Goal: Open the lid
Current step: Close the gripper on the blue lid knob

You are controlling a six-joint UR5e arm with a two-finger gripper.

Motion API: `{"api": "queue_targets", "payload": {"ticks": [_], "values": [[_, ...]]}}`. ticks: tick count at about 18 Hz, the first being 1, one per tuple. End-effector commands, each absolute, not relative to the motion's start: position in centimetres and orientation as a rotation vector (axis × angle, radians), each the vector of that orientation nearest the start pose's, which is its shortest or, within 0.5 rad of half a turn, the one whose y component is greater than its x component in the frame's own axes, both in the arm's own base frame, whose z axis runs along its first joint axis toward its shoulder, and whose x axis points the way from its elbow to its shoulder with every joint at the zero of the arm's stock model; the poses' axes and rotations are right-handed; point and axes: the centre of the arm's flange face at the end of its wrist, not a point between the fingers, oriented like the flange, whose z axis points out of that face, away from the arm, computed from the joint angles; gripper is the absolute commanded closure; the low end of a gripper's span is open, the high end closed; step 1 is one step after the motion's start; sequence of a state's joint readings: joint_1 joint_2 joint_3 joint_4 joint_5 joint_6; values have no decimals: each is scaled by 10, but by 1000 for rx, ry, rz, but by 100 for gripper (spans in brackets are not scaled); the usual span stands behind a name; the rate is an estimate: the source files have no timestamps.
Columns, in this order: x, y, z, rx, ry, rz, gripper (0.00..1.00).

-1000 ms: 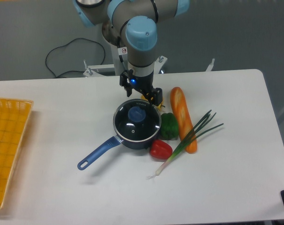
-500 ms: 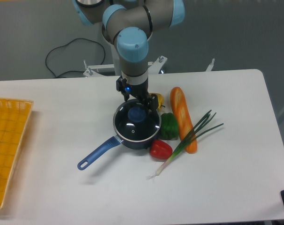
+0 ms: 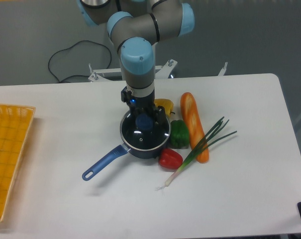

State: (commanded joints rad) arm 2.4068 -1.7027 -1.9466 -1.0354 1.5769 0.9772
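The gripper hangs right over the lid on the saucepan, so the way in from above is taken by the arm itself. To the right the pan is hemmed in by 3 peppers touching or just beside it, yellow, green and red, with the baguette and spring onion beyond. To the left, only the long handle juts out over bare table, and the yellow basket stands well apart.
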Motion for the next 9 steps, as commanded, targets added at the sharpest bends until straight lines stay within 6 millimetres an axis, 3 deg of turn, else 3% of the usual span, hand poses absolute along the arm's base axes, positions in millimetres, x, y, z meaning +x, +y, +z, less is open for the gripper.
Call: {"api": "queue_targets", "payload": {"ticks": [9], "values": [[-284,436,291,-3121,218,21,1]]}}
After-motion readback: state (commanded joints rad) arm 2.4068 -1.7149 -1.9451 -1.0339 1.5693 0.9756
